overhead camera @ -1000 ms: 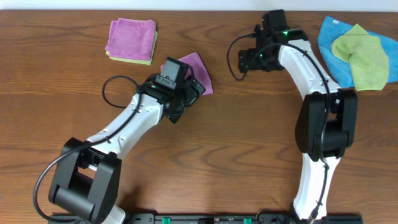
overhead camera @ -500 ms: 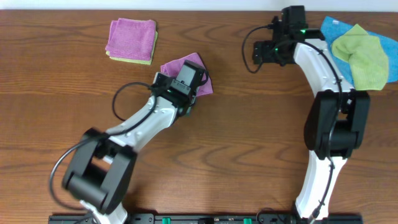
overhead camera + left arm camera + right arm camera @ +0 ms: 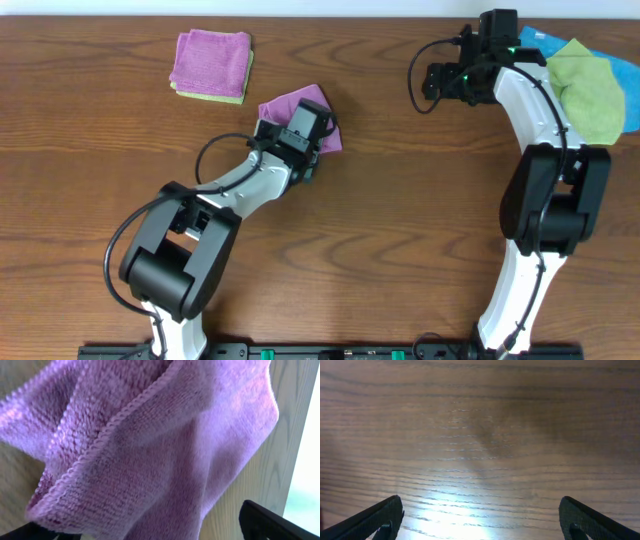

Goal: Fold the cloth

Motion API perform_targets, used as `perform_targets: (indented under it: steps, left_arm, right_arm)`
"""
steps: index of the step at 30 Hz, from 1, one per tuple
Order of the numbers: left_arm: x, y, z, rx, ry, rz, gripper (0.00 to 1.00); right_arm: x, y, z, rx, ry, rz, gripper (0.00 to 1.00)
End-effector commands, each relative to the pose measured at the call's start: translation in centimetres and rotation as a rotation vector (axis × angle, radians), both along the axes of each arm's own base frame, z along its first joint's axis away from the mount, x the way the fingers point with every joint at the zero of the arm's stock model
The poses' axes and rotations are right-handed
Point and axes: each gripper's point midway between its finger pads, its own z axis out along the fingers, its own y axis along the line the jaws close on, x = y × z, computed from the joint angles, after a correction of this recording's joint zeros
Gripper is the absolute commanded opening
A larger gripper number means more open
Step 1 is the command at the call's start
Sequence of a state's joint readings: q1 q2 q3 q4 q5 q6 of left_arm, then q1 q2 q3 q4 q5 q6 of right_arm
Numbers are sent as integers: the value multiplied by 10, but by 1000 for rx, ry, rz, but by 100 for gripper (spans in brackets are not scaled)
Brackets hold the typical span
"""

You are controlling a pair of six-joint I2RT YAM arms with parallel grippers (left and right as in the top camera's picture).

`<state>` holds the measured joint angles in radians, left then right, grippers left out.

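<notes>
A purple cloth (image 3: 288,105) lies rumpled and partly folded on the wooden table, left of centre. It fills the left wrist view (image 3: 150,445), with a stitched edge running across it. My left gripper (image 3: 310,135) sits right on the cloth's near edge. Its fingers (image 3: 145,530) are spread wide, with cloth bunched between them. My right gripper (image 3: 440,82) is at the far right of the table. It is open and empty above bare wood (image 3: 480,520).
A folded stack with a pink cloth on a yellow-green one (image 3: 210,65) lies at the back left. A green cloth (image 3: 585,85) lies on a blue cloth (image 3: 530,45) at the back right corner, beside the right arm.
My left arm has moved back and down onto the purple cloth, which stayed roughly in place. My right arm has moved right, toward the blue and green cloths.
</notes>
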<state>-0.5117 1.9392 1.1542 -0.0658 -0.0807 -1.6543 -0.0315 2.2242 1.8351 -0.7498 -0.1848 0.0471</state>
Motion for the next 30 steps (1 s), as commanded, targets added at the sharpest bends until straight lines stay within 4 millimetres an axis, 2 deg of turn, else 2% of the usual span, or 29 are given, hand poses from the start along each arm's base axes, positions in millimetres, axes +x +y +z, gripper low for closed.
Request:
perform_targets:
  steps: [1,7,9,16,20,26,30]
  left_arm:
    - [8,1,29,-58,-39,-35,100]
    - [-1,-12,78,-181,-76,-103,98]
    - [-10,-11,85,-183,-62,-99,95]
    - [-31,5,63,-96,54,-90,95]
    - [-40,-7,63,-131,80,-159,95]
    - [-36,1,59,-89,66,-86,95]
    - [-42,5,40,-88,139,-30,95]
  right_arm:
    - [-2,2,1,9,-1,14,99]
    - [-2,3,1,9,0,17,99]
    - [-2,3,1,9,0,17,99]
    - [-1,3,1,8,-2,17,99]
    - [-1,3,1,8,-4,17,99]
    - [2,3,3,8,-18,17,99]
    - [5,2,4,7,-33,14,99]
